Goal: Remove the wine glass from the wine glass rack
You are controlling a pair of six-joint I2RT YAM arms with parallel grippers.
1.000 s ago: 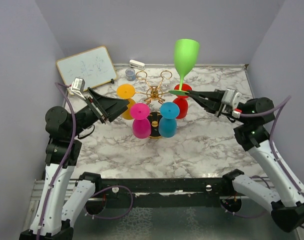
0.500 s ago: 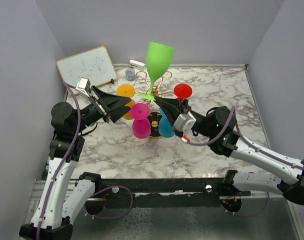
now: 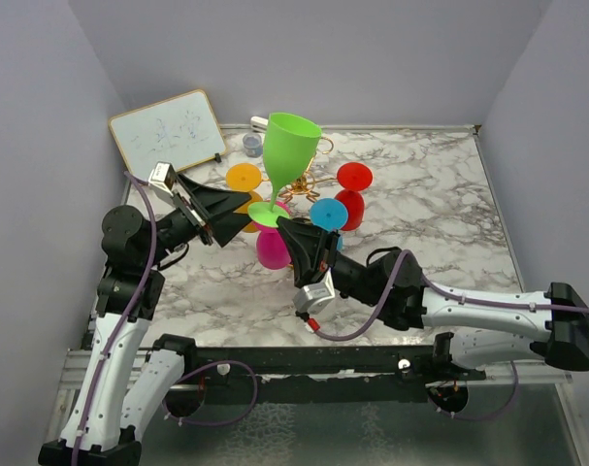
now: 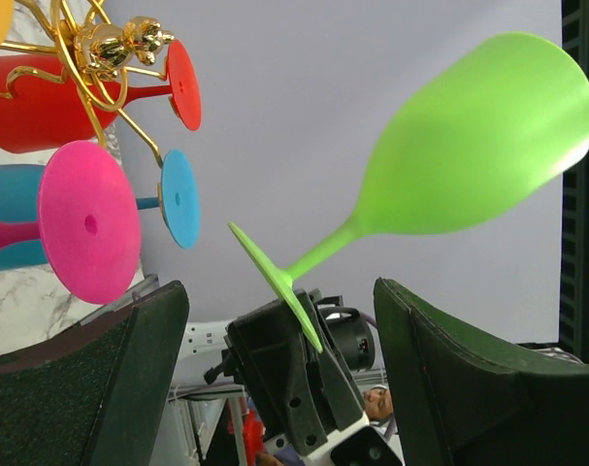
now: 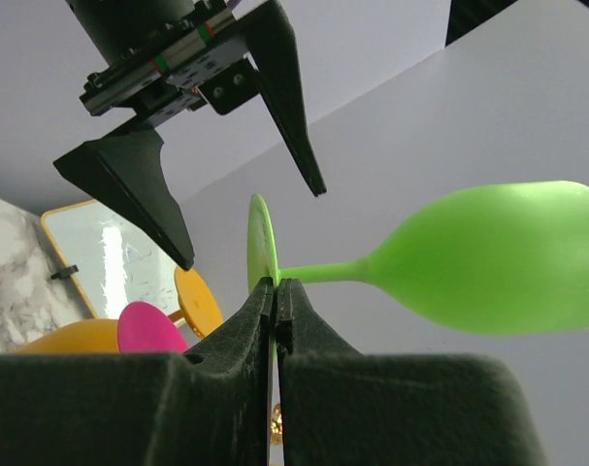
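Lilac walls close in a marbled worktop (image 3: 420,243), with a whiteboard (image 3: 168,131) propped at its far left corner; the wine glass rack (image 3: 311,181) stands mid-worktop, its gold arms carrying pink (image 3: 270,248), blue (image 3: 325,218), red (image 3: 352,194) and orange (image 3: 244,180) glasses upside down by their feet; the green wine glass (image 3: 289,146) is already clear of the rack, in the air above its near side, bowl up and tilted; my right hand (image 3: 280,223) is clamped shut on the rim of its foot, a thin edge grip that I judge serves for lifting off the arm but not for a steady carry; my left hand (image 3: 247,210) is spread wide, a finger on either side of that foot without touching it, placed, I judge, to take the foot by its opposite edge; closing too soon on so thin a disc could knock it out of my right.
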